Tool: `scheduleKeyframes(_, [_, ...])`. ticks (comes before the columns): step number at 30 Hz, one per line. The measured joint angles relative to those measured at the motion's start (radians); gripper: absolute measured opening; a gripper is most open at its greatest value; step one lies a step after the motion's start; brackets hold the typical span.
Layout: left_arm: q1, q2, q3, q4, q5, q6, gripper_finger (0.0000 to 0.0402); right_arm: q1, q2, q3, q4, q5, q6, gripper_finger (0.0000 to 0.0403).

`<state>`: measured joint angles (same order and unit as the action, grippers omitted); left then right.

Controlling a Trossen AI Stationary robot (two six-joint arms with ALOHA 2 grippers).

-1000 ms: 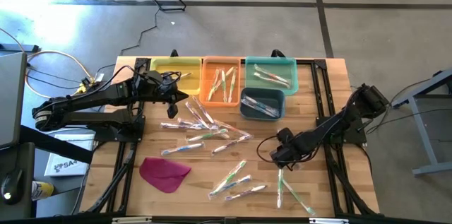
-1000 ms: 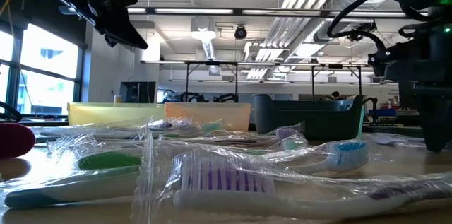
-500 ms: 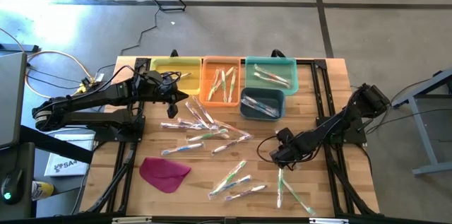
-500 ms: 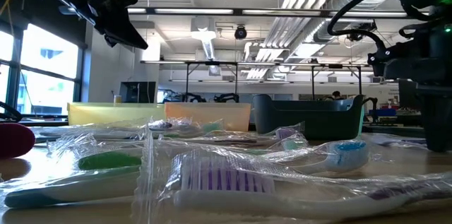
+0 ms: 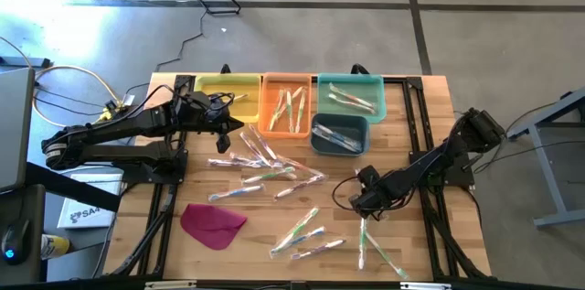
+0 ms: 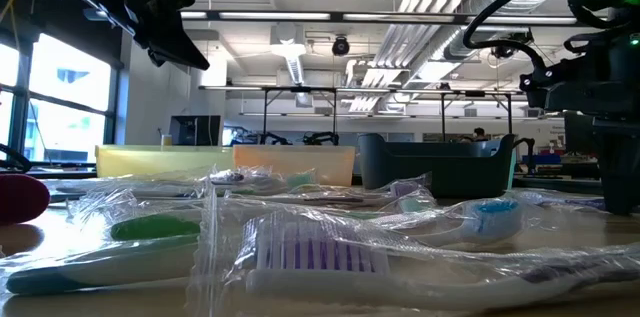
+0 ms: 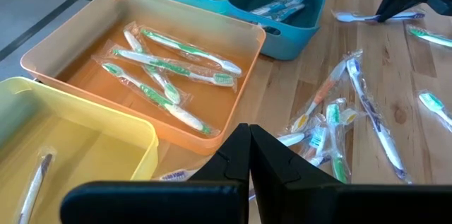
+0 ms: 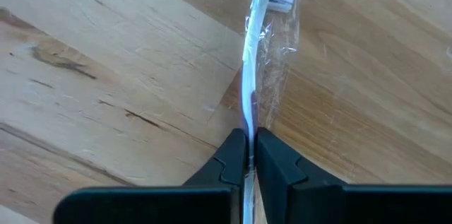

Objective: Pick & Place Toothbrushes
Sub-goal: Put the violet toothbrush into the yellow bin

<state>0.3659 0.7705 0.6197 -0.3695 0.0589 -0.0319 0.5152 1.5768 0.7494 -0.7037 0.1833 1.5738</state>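
A toothbrush [image 8: 253, 61] is clamped in the right gripper [image 8: 250, 155], its length pointing straight ahead; the bins [image 5: 344, 133] lie ahead at the back, a little to the left.

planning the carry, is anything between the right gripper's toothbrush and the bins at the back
The right gripper is shut on a wrapped toothbrush on the wood. Between it and the bins, only loose toothbrushes lie flat, off to the left arm's side. Nothing visible stands in a lifted path.
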Motion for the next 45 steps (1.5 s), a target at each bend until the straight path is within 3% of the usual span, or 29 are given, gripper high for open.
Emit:
scheduleKeyframes(13, [0.0, 0.0, 0.0, 0.0, 0.0, -0.024, 0.0, 0.0, -0.002, 0.0, 0.008, 0.0, -0.117, 0.0008])
scheduleKeyframes(21, [0.0, 0.0, 0.0, 0.023, 0.0, -0.082, 0.0, -0.001, -0.097, -0.003, 0.073, -0.006, -0.232, 0.0007])
scheduleKeyframes(30, [0.0, 0.0, 0.0, 0.164, 0.0, -0.061, 0.0, -0.012, -0.263, -0.002, 0.127, 0.175, -0.356, 0.0007])
scheduleKeyframes(36, [0.0, 0.0, 0.0, 0.325, 0.0, 0.005, 0.0, -0.083, -0.338, 0.0, 0.203, 0.29, -0.554, 0.0007])
scheduleKeyframes(45, [0.001, 0.007, 0.014, 0.39, 0.001, 0.009, 0.0, -0.236, -0.35, 0.0, 0.465, 0.312, -0.986, 0.0007])
